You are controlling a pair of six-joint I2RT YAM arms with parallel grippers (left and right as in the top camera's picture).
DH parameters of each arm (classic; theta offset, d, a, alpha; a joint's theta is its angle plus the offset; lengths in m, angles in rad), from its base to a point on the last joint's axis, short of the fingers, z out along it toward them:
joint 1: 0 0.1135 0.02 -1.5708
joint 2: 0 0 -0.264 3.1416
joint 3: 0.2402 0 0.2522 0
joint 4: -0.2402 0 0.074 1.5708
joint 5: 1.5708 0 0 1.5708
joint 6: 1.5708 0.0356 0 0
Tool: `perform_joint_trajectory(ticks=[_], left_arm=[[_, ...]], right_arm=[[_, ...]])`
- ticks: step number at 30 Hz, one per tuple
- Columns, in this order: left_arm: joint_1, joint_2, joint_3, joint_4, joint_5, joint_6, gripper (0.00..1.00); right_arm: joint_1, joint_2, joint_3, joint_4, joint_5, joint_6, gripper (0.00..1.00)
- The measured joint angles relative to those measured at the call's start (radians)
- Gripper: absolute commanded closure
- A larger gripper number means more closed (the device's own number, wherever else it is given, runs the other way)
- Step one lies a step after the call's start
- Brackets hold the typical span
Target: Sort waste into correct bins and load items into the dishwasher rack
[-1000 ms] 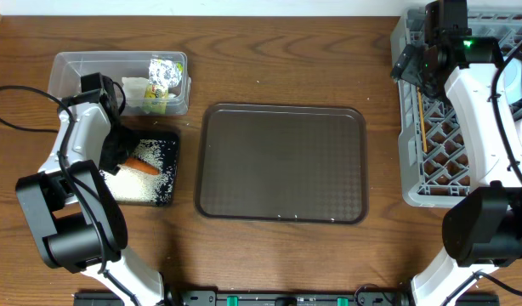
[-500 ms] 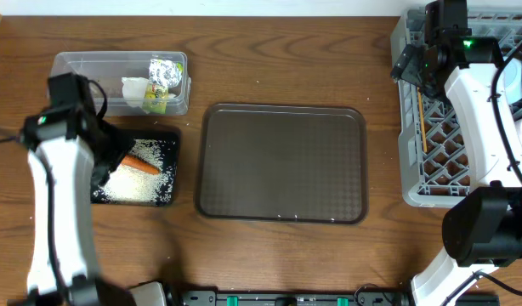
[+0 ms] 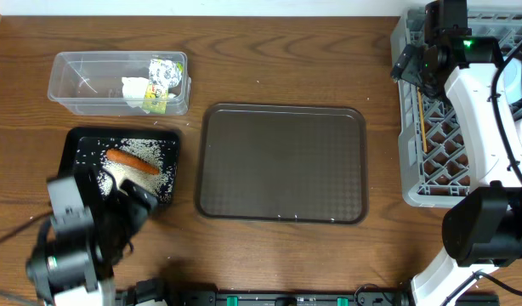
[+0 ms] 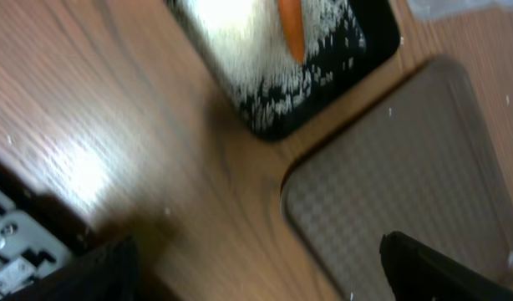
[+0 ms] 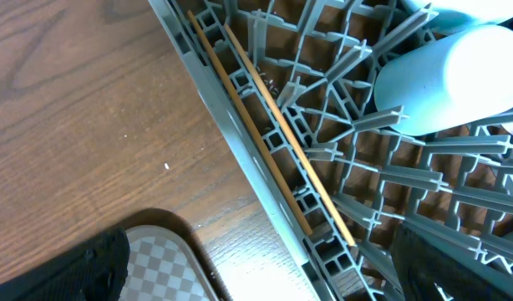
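Chopsticks [image 5: 269, 125] lie side by side along the inner wall of the dishwasher rack [image 5: 277, 180], directly ahead of the right gripper [image 5: 256, 251]. Its two dark fingers [image 5: 64, 267] fill the lower corners of the wrist view, wide apart and holding nothing. Ahead and to its right a light-blue bowl [image 5: 457, 79] rests in the rack, but the picture edge cuts it, so its full shape cannot be told. In the overhead view the right arm hides a part of the rack, and the thin sticks are much harder to see there. The left wrist view is blurred. The left gripper [image 4: 258, 251] appears only as two dark shapes in the bottom corners, apart from each other, with the bare table [image 4: 156, 125] between them. Ahead of it stands the black tray [image 4: 369, 46], where the rice [image 4: 231, 25] is a white smear and the carrot [image 4: 292, 29] is cut by the top edge. The brown serving tray [image 4: 407, 184] lies ahead to the right. Only the overhead view shows the whole clear tub [image 3: 82, 81] beyond the black tray, holding the wrapper [image 3: 165, 73] and the tissue [image 3: 135, 87].
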Motion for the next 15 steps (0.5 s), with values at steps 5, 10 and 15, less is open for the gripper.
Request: perform_joint_trajectory(ticks=[5, 10, 15], left_arm=[[0.0, -0.079, -0.011, -0.029, 0.028, 0.0, 0.01], [0.0, -0.089, -0.011, -0.031, 0.033, -0.001, 0.0], [0.0, -0.089, -0.011, -0.04, 0.035, -0.001, 0.0]], right_arm=[[0.0, 0.0, 0.0, 0.0, 0.0, 0.0, 0.01], [0.0, 0.0, 0.0, 0.0, 0.0, 0.0, 0.01], [0.0, 0.0, 0.0, 0.0, 0.0, 0.0, 0.01]])
